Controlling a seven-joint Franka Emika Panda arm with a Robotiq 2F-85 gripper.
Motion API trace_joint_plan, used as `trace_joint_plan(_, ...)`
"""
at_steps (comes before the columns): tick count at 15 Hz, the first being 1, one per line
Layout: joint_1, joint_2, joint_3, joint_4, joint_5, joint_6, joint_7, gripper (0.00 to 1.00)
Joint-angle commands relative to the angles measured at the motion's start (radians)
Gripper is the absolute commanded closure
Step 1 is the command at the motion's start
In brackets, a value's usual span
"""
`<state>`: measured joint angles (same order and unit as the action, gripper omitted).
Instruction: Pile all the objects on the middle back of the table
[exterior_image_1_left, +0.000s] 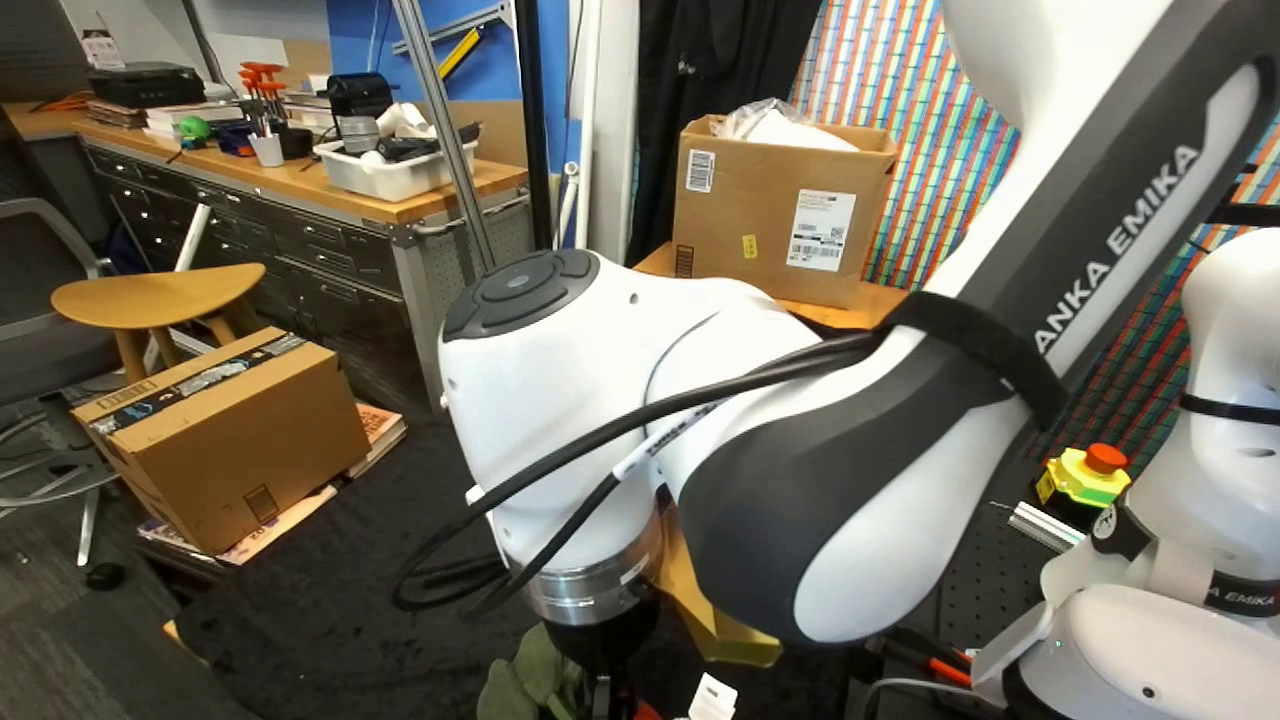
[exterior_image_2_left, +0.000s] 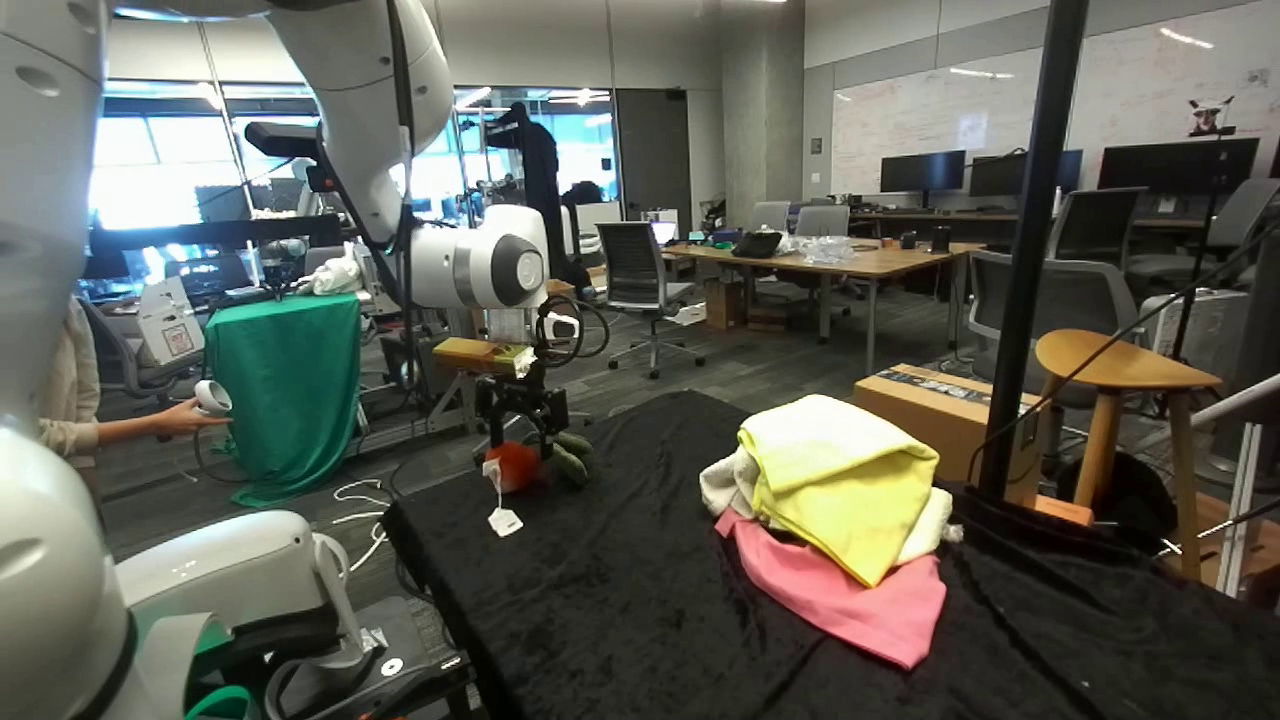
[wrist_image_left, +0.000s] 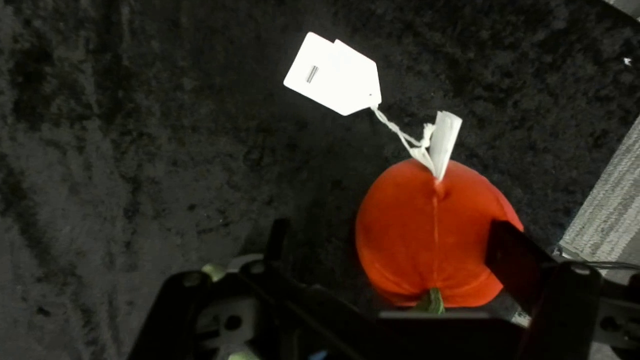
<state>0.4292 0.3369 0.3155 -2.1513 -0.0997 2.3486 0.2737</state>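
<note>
Red plush toy (wrist_image_left: 425, 230) between spread jaws, off-centre.

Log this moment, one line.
gripper: open over red plush toy | toy: ungripped, apart from pile | pile: yellow cloth atop, pink cloth beneath

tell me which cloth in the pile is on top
The yellow cloth: it drapes over the white cloth, while the pink cloth pokes out beneath.

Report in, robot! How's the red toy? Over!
Gripper open at toy, no grip. Toy apart from pile. Loose tag might snag.
</note>
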Motion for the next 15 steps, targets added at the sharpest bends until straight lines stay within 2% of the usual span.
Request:
trace_joint_plan(1, 0.000, 0.021, 0.005, 0.034, 0.045, -0.011, -0.021, 0.00)
trace_joint_plan(13, -0.021, 0.069, 0.015, 0.047, 0.158, -0.005, -0.131, 0.00)
trace_joint_plan(14, -0.023, 0.071, 0.014, 0.050, 0.161, -0.008, -0.136, 0.03)
trace_joint_plan(15, -0.024, 0.072, 0.013, 0.050, 0.161, -0.007, -0.139, 0.16)
